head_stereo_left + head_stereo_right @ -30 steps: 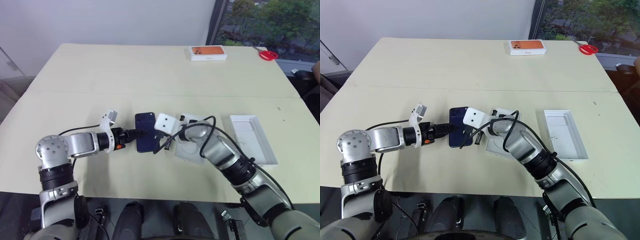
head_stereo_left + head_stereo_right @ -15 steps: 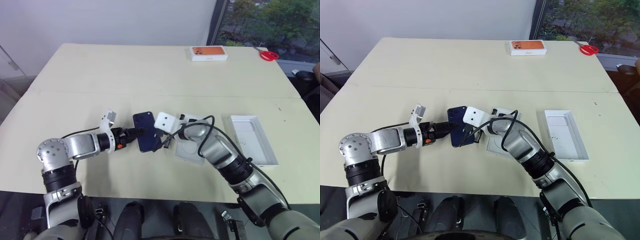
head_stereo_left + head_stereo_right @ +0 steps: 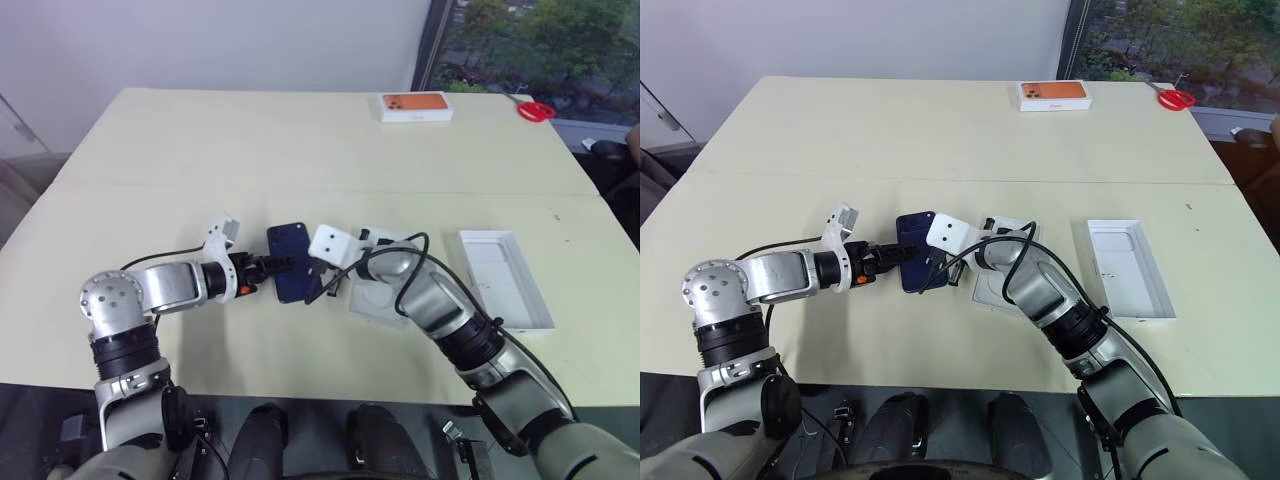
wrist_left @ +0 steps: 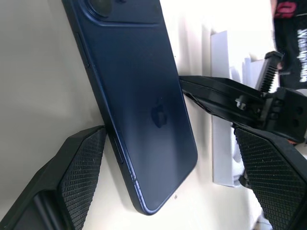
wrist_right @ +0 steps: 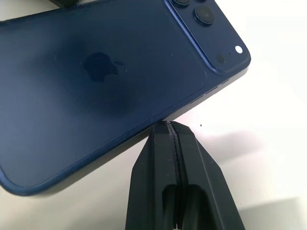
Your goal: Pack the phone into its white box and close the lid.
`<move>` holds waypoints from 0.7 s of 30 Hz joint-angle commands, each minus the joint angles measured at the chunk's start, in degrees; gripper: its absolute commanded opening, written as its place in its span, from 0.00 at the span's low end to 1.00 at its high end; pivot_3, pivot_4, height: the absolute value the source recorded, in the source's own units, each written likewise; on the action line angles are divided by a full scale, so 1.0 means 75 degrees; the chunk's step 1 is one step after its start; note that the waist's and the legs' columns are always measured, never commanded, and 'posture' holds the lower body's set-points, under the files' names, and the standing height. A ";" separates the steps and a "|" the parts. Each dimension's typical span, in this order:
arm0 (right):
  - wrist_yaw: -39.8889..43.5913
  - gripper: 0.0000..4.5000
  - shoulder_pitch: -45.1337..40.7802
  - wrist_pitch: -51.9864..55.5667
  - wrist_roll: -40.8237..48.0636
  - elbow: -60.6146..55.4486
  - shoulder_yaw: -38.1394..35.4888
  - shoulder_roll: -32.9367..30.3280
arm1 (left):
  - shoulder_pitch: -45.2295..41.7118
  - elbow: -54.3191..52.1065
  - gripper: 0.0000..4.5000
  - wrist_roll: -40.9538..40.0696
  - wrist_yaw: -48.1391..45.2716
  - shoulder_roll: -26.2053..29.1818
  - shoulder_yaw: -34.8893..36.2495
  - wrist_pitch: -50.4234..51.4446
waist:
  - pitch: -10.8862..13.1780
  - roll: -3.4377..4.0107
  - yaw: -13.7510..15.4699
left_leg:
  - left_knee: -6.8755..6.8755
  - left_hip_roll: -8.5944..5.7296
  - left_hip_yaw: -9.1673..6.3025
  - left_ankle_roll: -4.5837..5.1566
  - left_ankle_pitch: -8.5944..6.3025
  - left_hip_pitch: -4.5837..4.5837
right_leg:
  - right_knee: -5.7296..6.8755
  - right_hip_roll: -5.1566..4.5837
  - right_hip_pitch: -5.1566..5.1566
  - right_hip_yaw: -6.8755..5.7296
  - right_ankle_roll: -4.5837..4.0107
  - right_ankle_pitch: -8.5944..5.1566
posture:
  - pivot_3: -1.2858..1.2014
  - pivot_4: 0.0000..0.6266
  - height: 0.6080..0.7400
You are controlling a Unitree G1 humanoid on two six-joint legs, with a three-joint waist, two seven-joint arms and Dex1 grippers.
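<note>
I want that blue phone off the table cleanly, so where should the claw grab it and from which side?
Judging by its pose, grip the phone across its two long edges near mid-length. It lies flat, back up, so the thin sides are the only purchase. The open left claw already straddles it from its left side; the shut right claw sits against one long edge.

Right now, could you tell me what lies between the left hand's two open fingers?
The phone lies between the left hand's open fingers, back up on the table. The left wrist view shows it, with the right hand's shut fingers at its far edge.

Phone [image 3: 291, 262] left of white box [image 3: 508, 279]
</note>
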 commanded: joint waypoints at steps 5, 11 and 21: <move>0.0270 0.00 0.0164 -0.0151 0.0092 -0.0257 0.0249 0.0143 | 0.0177 -0.0586 1.00 0.0174 0.0771 0.0449 -0.0510 0.0062 | 0.0000 -0.0001 -0.0064 | -0.0025 0.0004 0.0002 -0.0021 0.0011 0.0009 | 0.0000 0.0007 -0.0007 0.0006 -0.0001 0.0000 | 0.52 0.24 0.93; 0.0329 0.00 0.0187 -0.0184 0.0066 -0.0294 0.0255 0.0117 | 0.0115 -0.0538 1.00 0.0099 0.1154 0.0467 -0.0304 0.0062 | -0.0001 -0.0003 -0.0147 | -0.0094 0.0004 0.0003 -0.0054 0.0032 0.0044 | -0.0009 0.0012 -0.0002 0.0010 -0.0003 0.0001 | 0.52 0.24 0.93; 0.0523 0.00 0.0195 -0.0359 0.0080 -0.0359 0.0369 0.0123 | 0.0107 -0.0378 1.00 -0.0387 0.2206 0.0224 0.0006 0.0062 | -0.0001 -0.0004 -0.0210 | -0.0101 0.0007 0.0003 -0.0055 0.0032 0.0061 | -0.0020 0.0014 0.0015 0.0011 -0.0003 0.0001 | 0.52 0.24 0.93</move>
